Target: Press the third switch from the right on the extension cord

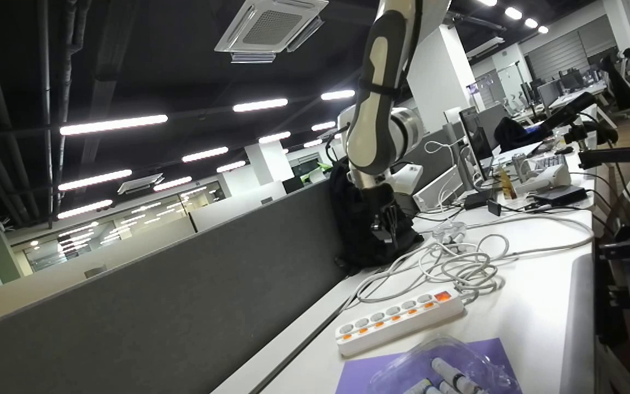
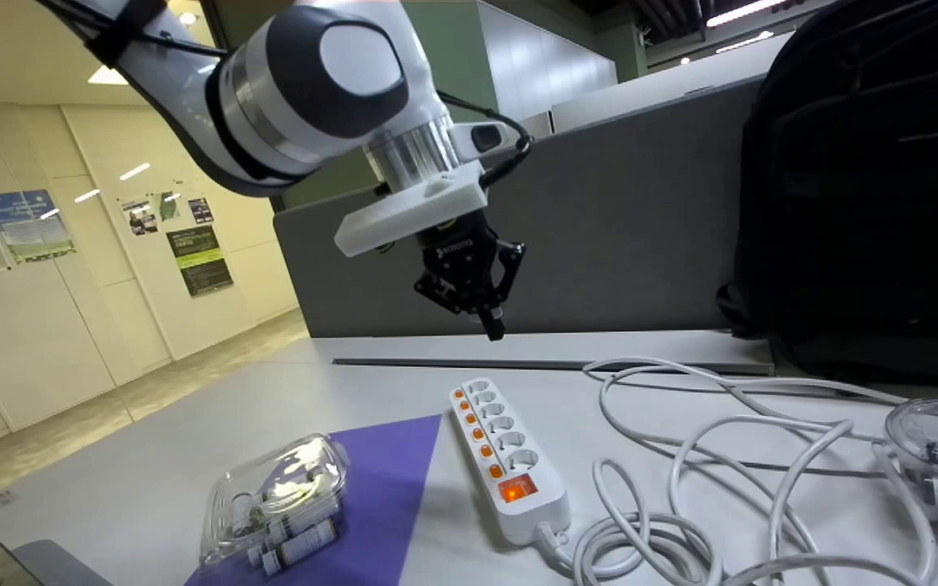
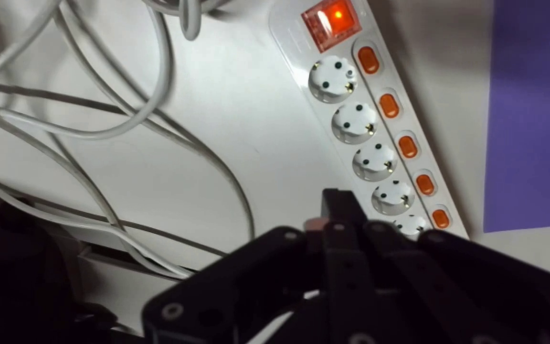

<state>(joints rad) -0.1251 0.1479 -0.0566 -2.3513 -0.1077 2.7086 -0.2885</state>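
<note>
The extension cord is a long white power strip; it lies on the white table in both exterior views [image 1: 402, 327] [image 2: 546, 482]. It has a row of round sockets, a row of small orange switches [image 2: 478, 434] and a larger lit red switch [image 2: 518, 488] at its cable end. In the wrist view the strip [image 3: 290, 33] runs from the top down to the right. Its far end is hidden behind my gripper there. My gripper [image 3: 344, 206] is shut and empty. In both exterior views it [image 1: 385, 232] [image 2: 492, 324] hangs well above the table, apart from the strip.
A tangle of white cables [image 2: 677, 464] lies beside the strip's cable end. A purple sheet [image 2: 404, 464] lies on its other side, bearing a clear plastic box [image 2: 225, 513] with small bottles. A black backpack [image 2: 868, 203] leans on the grey partition [image 2: 615, 236] behind.
</note>
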